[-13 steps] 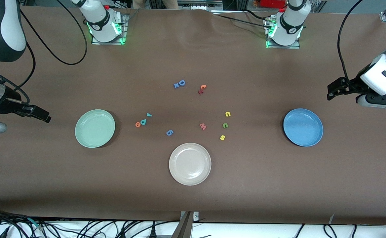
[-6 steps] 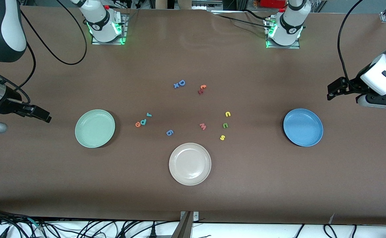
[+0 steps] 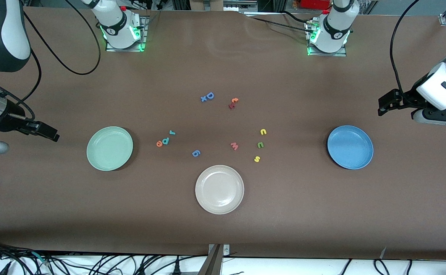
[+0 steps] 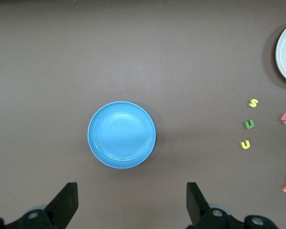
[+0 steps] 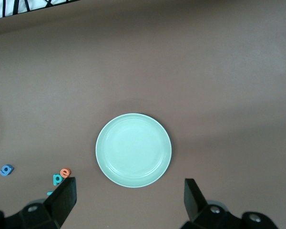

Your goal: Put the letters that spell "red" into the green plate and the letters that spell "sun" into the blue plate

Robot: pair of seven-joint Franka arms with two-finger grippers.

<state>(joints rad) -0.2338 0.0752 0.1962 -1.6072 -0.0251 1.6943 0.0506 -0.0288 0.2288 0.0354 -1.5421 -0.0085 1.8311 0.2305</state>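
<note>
Two robot arms wait over a brown counter (image 3: pixel 284 214) strewn with tiny toy letters.
Left gripper (image 4: pixel 131 202) over the round blue plate (image 3: pixel 350 147), right gripper (image 5: pixel 128 200) over the round mint-green plate (image 3: pixel 109 148); both fingers spread, empty.

Both arms are glossy white with black joint bands, black cables looping off them, and matte black jaws.

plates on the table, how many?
3, none hidden: green plate toward the right arm's end, blue plate toward the left arm's end, cream-white plate between them, nearest the front camera.
</note>
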